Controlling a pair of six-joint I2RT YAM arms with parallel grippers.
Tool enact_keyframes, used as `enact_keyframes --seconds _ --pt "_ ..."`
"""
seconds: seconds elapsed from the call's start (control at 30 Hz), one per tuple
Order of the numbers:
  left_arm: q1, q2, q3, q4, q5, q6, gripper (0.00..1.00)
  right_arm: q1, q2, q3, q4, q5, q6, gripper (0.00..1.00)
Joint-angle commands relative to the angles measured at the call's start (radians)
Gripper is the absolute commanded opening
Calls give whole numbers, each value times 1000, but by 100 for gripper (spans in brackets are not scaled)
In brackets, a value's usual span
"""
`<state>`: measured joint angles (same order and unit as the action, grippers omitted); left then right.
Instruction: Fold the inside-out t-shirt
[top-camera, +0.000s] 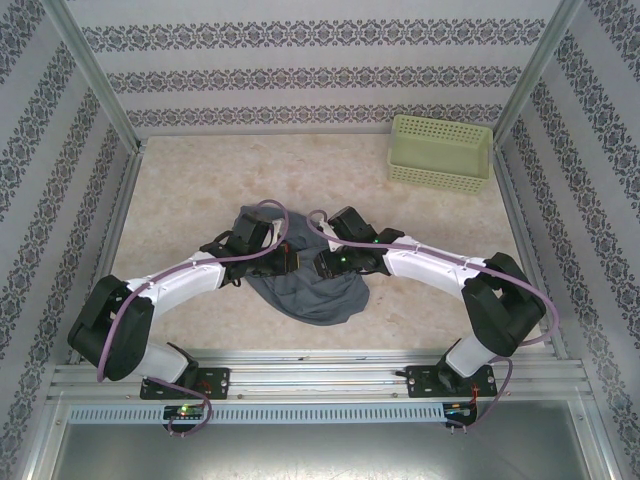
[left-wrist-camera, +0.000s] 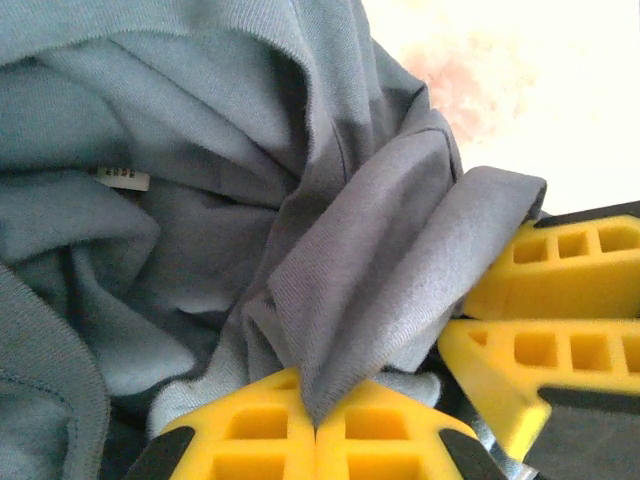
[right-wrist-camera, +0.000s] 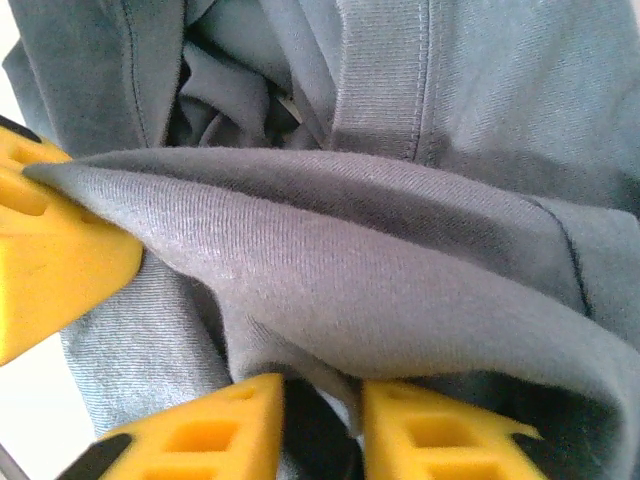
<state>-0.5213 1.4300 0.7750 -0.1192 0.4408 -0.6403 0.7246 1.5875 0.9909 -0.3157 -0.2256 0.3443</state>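
A: What can't you make out?

B: The shape of the shirt (top-camera: 315, 290). It lies bunched in a heap on the tabletop (top-camera: 200, 190), midway across and toward the near edge. From above, both wrists sit over its far half. Sleeves, collar and hem I cannot tell apart, and the claw tips are lost among the folds there.

A: And close up?

B: The left claw (left-wrist-camera: 315, 410) is pressed together on a raised fold of the shirt, and the cloth rises from between its yellow fingers like a ridge. A small white label (left-wrist-camera: 123, 178) shows deeper in the creases, its print too small to read.

A: The right claw (right-wrist-camera: 322, 390)?

B: Its fingers stand a little apart and a fold runs down into the gap. Whether they bite on it I cannot tell, because the cloth covers the pads.

A: How close are the two?

B: Just beside each other, on the same ridge of cloth. Each wrist camera catches the other's fingers, cut off at the picture's edge.

A: Anything else around?

B: A pale green basket (top-camera: 440, 150) in the far right corner, well apart from the shirt. Lilac cables (top-camera: 262, 208) loop over both arms.
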Motion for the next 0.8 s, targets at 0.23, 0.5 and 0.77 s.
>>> enact_keyframes --seconds 0.23,0.5,0.77 --pt "15 8 18 -27 29 17 6 42 -121 56 -151 130 51 0" --pt "-41 -49 89 -146 -50 63 35 86 -364 120 -393 310 123 0" --pt "-24 -122 72 -281 -315 66 71 85 -586 120 -624 480 194 0"
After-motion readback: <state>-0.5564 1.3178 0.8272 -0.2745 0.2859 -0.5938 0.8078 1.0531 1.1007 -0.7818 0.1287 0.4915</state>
